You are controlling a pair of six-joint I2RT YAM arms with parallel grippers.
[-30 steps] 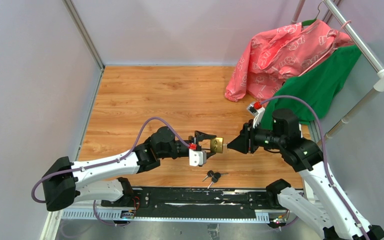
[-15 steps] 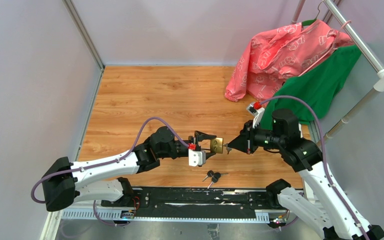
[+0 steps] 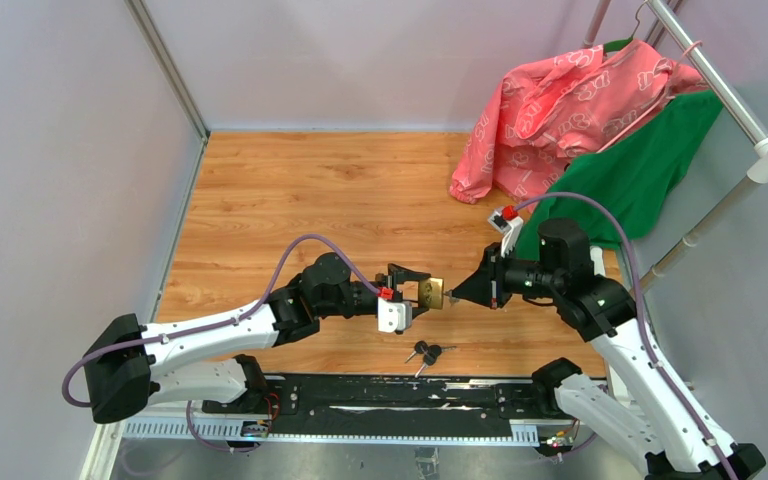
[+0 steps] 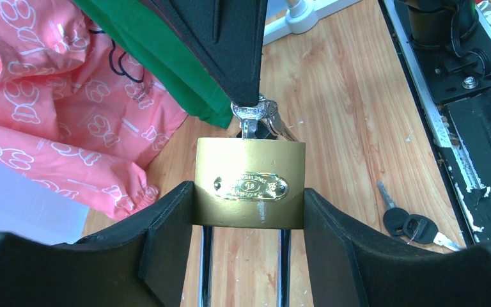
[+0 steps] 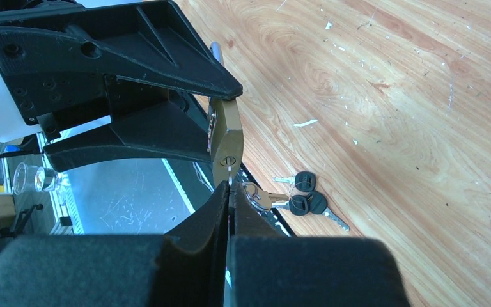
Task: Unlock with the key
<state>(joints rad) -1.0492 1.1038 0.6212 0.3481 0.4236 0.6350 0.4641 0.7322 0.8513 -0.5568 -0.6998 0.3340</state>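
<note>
My left claw point(image 3: 412, 291) is clamped on the brass padlock point(image 4: 250, 166), above the bench point(image 3: 310, 190). My right claw point(image 3: 455, 293) is pinched tight on the key point(image 4: 250, 121), tip at the keyhole point(image 5: 228, 162). Spare keys point(image 3: 425, 352) lie at the padlock's 6 o'clock.

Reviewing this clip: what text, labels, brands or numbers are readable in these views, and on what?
Nothing can be read for certain.
On the padlock, the oval plate: embossed lettering, too small to read.
On the pink cloth: white printed shapes, perhaps letters, not legible.
On the key in the lock and the loose keys: no marking legible.
</note>
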